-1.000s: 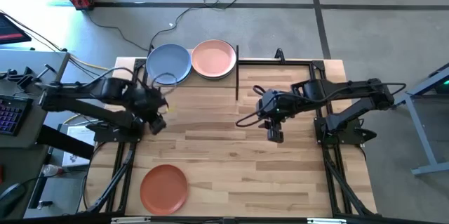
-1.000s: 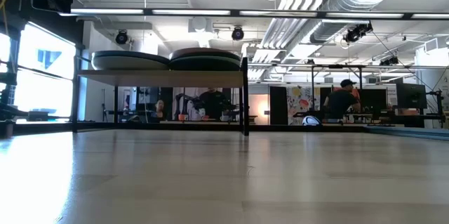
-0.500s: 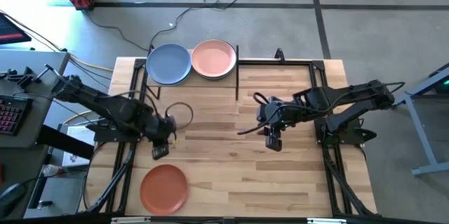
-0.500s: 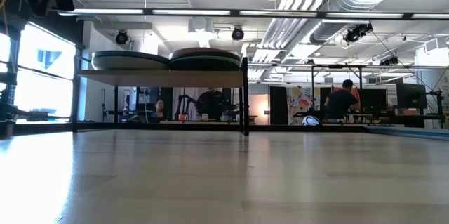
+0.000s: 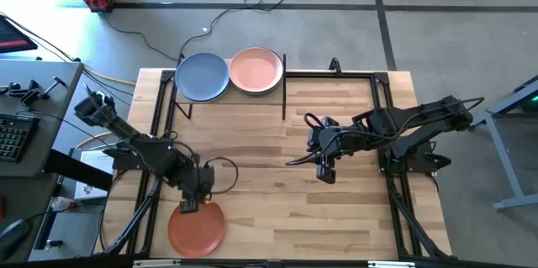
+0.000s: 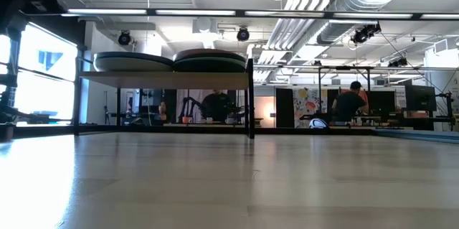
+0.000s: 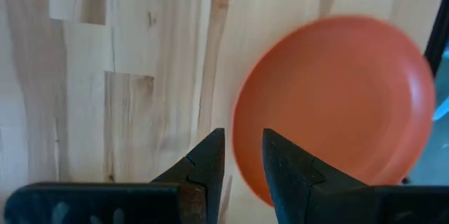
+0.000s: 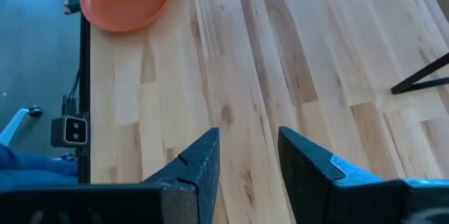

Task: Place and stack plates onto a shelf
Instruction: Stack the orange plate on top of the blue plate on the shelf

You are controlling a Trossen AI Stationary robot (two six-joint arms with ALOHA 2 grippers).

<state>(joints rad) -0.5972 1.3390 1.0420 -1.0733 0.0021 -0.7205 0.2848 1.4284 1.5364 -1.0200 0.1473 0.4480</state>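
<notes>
I am hovering my left pincer (image 5: 188, 206), fingers parted and grasping nothing, at the far rim of the round matte terracotta-orange plate (image 5: 197, 226), which is lying flat near the front left corner of the pale plank worktop (image 5: 269, 209). To lift it well, I judge I should be tilting one finger under the shallow raised lip and pinching the rim squarely, since the smooth glaze may be slipping. The small light-wood shelf on a thin black metal frame (image 5: 284, 83) is standing at the back, already carrying a blue plate (image 5: 202, 76) and a pink plate (image 5: 255, 70) side by side. My right pincer (image 5: 325, 173) is waiting mid-worktop, released and empty.
</notes>
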